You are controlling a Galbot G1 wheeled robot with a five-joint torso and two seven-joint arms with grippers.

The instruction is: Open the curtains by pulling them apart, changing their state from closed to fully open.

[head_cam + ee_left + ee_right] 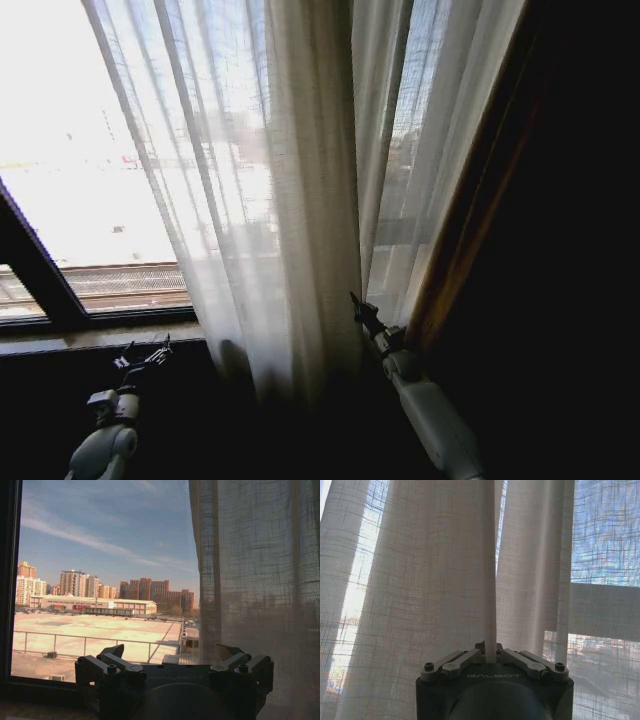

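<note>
Two sheer white curtains hang before the window in the head view: the left curtain (pixel 250 200) fills the centre of the frame, its thin woven cloth falling in vertical pleats and gathered into a thicker bunch at its right edge, and the right curtain (pixel 420 150) hangs in the upper right, letting blurred outdoor shapes through. A narrow gap runs between the two panels. To the left of the left curtain the glass is bare, showing a bright flat rooftop.

The right claw (pixel 356 303), at lower centre-right of the head view, reaches up on its pale arm to the gathered edge of the left curtain. In the right wrist view the right claw (pixel 490 656) has its two fingers drawn narrow, pinching a slim fold of the cloth between them.

The left claw (pixel 148 353) sits low in the lower left, pointing at the dark window frame (pixel 40 290), apart from the cloth. In the left wrist view its fingers (pixel 112 652) stand wide, holding nothing, with the curtain's loose weave just beyond on the right of that frame.
</note>
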